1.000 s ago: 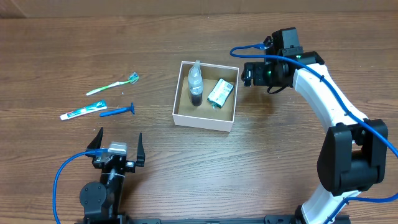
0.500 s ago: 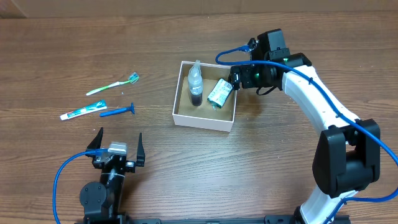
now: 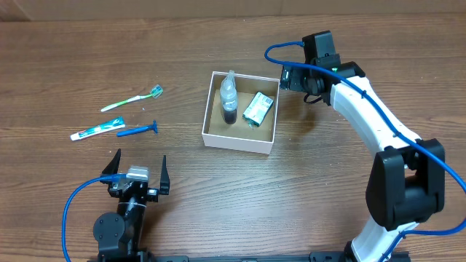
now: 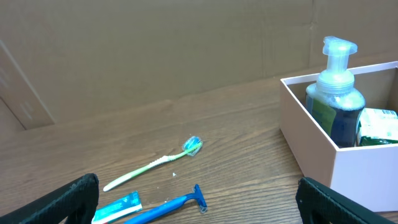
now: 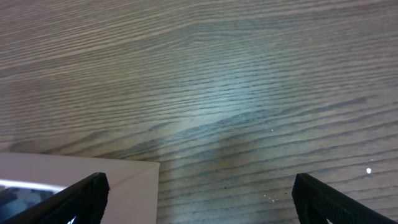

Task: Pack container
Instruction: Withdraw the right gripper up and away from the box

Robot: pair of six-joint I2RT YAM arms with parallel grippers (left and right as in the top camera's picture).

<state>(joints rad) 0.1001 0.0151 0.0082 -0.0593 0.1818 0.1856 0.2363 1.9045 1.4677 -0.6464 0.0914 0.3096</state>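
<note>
Overhead view. The square, shallow, white-walled cardboard container (image 3: 237, 143), brown inside and open-topped, rests on the wood-grain bench (image 3: 320, 196). Inside it, a clear pump bottle with dark contents (image 3: 229, 100) stands upright in the left half. A green-and-white packet (image 3: 258, 108) lies in the right half, apart from the bottle. Well to the left of the container lie a green-handled toothbrush (image 3: 132, 100), a white-and-green toothpaste tube (image 3: 97, 130) and a blue plastic razor (image 3: 138, 129); tube and razor are just beside each other. The right gripper (image 3: 289, 77) is just outside the container's far right corner; its fingers cannot be made out here. The left gripper (image 3: 138, 161) is on the near side, left of the container, fingers spread wide, holding nothing

Left wrist view. The left gripper's fingers (image 4: 68, 199) stand released at the two lower corners, nothing between them. The container's white wall (image 4: 311, 149) is on the right, with the bottle (image 4: 336, 99) and packet (image 4: 378, 127) showing above its rim. Toothbrush (image 4: 155, 165), tube (image 4: 118, 208) and razor (image 4: 168, 205) lie on the bench left of the container

Right wrist view. The right gripper (image 5: 199, 186) has its fingers (image 5: 81, 199) spread apart and empty over the bench. A corner of the container's white rim (image 5: 93, 167) shows at the lower edge, near one finger
</note>
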